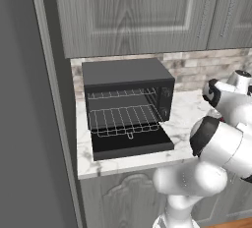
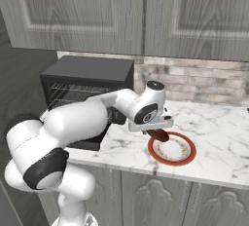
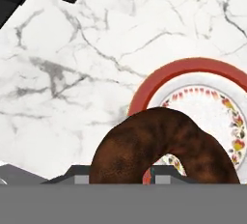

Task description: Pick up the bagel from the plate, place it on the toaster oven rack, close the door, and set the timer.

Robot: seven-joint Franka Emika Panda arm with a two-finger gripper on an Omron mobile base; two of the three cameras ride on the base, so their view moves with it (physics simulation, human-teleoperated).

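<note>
- Gripper (image 2: 156, 132) narrow, clamped on the bagel (image 3: 161, 146), centre-right of right base view.
- Bagel raised off the plate (image 2: 187, 157), hanging over its left rim.
- Judged light, slightly soft, rough crust; little slip risk.
- Best hold: across one side of the ring, one finger through the hole.
- Rack (image 1: 125, 120) pulled out; door (image 1: 133, 146) down.

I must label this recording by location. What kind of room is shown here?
Most likely a kitchen, a rendered one. A black toaster oven with its door open stands on a marble counter, grey cabinets hang above, and a plate sits nearby.
</note>
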